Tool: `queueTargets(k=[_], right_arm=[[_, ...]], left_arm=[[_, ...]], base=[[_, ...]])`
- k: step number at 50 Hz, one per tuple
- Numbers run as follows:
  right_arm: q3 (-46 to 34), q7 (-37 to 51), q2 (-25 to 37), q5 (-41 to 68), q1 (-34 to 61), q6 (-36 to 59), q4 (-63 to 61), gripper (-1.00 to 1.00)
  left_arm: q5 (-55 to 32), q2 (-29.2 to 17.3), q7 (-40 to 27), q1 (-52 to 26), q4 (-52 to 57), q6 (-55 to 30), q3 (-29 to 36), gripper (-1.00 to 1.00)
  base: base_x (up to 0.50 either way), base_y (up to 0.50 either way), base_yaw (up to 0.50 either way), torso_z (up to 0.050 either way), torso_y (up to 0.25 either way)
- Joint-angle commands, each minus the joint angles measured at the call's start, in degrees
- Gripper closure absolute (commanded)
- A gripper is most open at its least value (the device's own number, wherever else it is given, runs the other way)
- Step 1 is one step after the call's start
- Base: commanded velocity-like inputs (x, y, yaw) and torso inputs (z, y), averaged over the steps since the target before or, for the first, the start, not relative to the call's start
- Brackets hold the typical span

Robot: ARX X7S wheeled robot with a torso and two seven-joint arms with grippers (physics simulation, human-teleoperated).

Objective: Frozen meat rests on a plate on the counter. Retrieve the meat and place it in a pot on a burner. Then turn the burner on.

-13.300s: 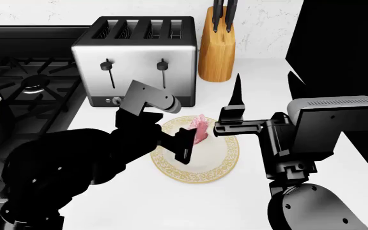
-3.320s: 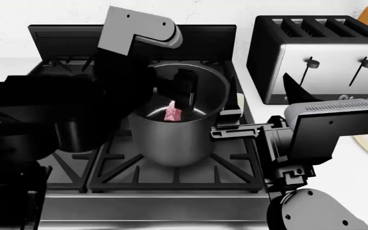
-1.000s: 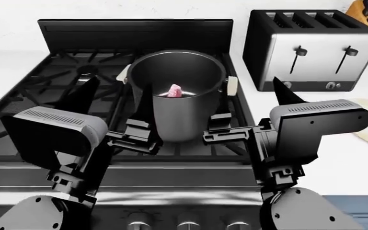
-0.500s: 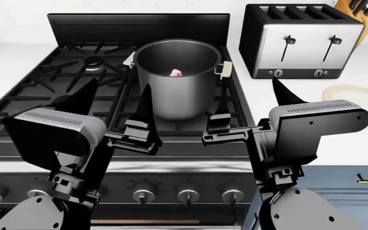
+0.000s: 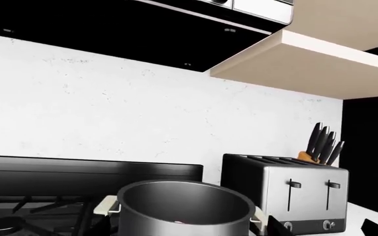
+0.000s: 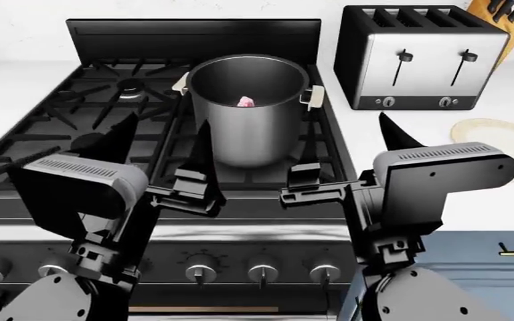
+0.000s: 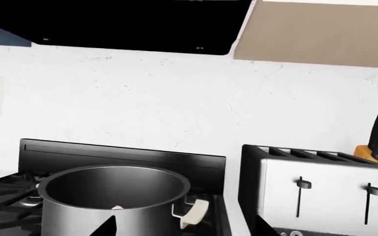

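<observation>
Left hand (image 6: 163,160) first: I have it hovering empty over the front grates of the stove, fingers spread wide, short of the pot (image 6: 248,107). Moving right, that pot stands on the stove's grates toward the right rear, and the frozen meat (image 6: 246,101) lies on its floor — a small pink lump, clear of the walls. So the transfer looks done, and what I judge remains is lighting the burner under the pot; the burner itself is hidden beneath it. Further right my right hand (image 6: 347,160) floats in front of the pot's right side, also wide open and holding nothing. Beyond it the toaster (image 6: 422,57) sits on the worktop (image 6: 507,194), with the plate (image 6: 498,137) bare at the far right.

The knobs (image 6: 262,273) run along the stove's front panel, below both hands. To do this step well I'd bring one hand down and round to face the panel, pick the knob matching the pot's burner — I can't read any markings from here, so I'd go by position — close squarely on its grip and turn it firmly. The risk I see is choosing a neighbouring knob, or slipping off a shallow grip.
</observation>
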Motion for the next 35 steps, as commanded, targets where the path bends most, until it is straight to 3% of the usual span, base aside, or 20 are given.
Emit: queueTargets(k=[1, 35], right_arm=[[0.6, 2.1, 0.5, 2.2, -1.8, 2.8, -2.5, -1.00], [-1.3, 3.0, 3.9, -1.5, -18.2, -5.6, -1.3, -1.00]], left_arm=[[0.4, 0.1, 0.5, 0.8, -0.5, 1.3, 0.2, -1.00], [1.6, 0.3, 1.2, 2.4, -1.5, 3.8, 1.0, -1.00]], base=[[0.00, 0.00, 0.00, 0.000, 0.000], [0.00, 0.00, 0.00, 0.000, 0.000]])
